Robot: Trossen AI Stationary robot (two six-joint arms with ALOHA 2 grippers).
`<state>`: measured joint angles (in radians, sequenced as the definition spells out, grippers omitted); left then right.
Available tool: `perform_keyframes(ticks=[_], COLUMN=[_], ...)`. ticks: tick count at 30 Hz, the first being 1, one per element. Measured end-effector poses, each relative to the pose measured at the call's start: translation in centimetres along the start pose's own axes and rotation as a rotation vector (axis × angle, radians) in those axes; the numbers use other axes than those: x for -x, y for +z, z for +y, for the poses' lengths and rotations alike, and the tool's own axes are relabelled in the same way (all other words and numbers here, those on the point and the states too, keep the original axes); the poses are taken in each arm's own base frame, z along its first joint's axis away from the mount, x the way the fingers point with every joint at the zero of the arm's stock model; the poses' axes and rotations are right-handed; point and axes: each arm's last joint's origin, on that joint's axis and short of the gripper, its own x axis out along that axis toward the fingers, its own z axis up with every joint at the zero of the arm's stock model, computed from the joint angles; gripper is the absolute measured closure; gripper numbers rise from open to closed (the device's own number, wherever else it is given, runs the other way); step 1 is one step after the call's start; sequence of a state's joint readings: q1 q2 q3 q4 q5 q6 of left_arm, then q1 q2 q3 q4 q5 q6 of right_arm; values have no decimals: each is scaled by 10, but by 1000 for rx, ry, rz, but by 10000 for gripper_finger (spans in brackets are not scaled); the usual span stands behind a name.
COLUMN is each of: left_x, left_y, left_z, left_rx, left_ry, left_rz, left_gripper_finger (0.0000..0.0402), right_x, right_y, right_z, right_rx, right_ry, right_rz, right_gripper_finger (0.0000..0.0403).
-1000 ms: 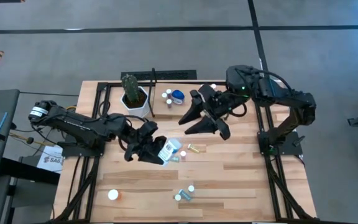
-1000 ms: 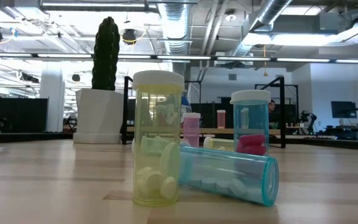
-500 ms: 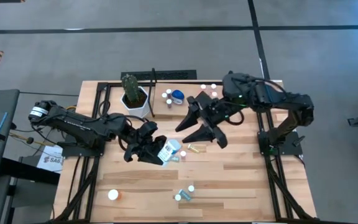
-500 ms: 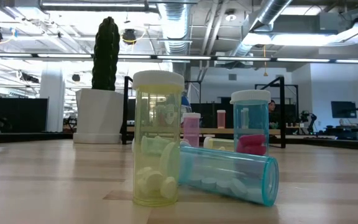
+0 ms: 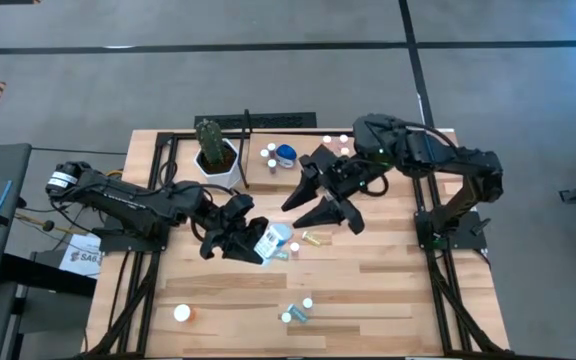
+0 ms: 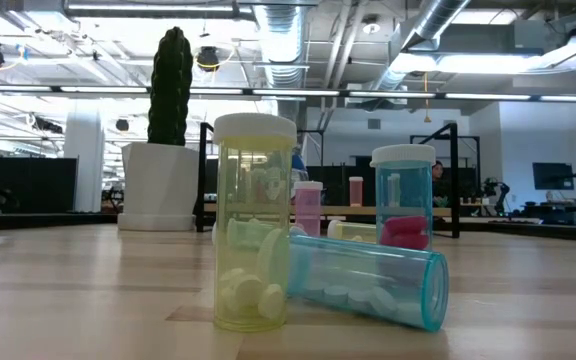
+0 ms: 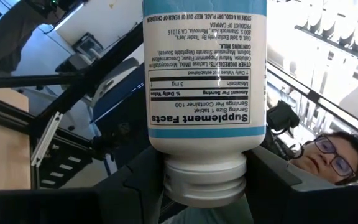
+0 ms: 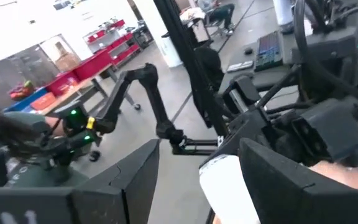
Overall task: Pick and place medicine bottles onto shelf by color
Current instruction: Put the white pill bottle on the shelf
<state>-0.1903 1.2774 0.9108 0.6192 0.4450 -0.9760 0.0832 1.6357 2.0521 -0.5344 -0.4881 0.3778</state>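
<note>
My left gripper (image 5: pixel 256 243) is shut on a white medicine bottle (image 5: pixel 274 240) with a blue-and-white label, which is up off the table near its middle. In the left wrist view the bottle (image 7: pixel 207 74) is side-on to the camera, cap at the bottom. My right gripper (image 5: pixel 303 212) hangs open just beyond the bottle's far right. It is above the table and touches nothing. On the shelf (image 5: pixel 173 140) at the far edge stand a blue bottle (image 5: pixel 285 155) and small white-capped ones (image 5: pixel 268 151). My left gripper pinches the white bottle between its two fingers (image 7: pixel 138 186) at the cap end (image 7: pixel 204 180). The fingers come about level from the table's left and lie along the bottle. The body sticks out beyond the fingertips, lifted clear of the table.
A potted cactus (image 5: pixel 211 148) stands on the table, left of the shelf. Small bottles lie under the held one (image 5: pixel 313 238). More stand near the front edge: a yellow one (image 6: pixel 255 220), teal ones (image 6: pixel 368 285) and a white-capped one (image 5: pixel 181 313).
My right gripper has edged a little toward the table's left and near side, closer to the bottle in my left gripper.
</note>
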Motion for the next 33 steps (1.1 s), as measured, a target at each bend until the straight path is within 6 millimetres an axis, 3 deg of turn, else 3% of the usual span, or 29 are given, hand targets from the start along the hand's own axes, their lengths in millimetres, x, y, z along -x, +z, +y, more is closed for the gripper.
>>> perform_keyframes(ticks=[8, 15, 20, 33], left_x=[2, 2, 2, 3], left_y=[5, 5, 5, 5], left_z=[3, 1, 1, 1], left_rx=[16, 15, 17, 17], left_ry=[7, -19, -19, -17], left_rz=[-19, -11, -9, -8], left_gripper_finger=[246, 246, 246, 246], right_x=[-2, -1, -3, -9], right_y=[-17, -18, -20, -23], right_z=[-7, -11, -6, 4], right_rx=[95, 343, 435, 412], right_ry=[-41, -182, -177, -192], right_rz=[159, 162, 173, 161], right_gripper_finger=[137, 137, 137, 137])
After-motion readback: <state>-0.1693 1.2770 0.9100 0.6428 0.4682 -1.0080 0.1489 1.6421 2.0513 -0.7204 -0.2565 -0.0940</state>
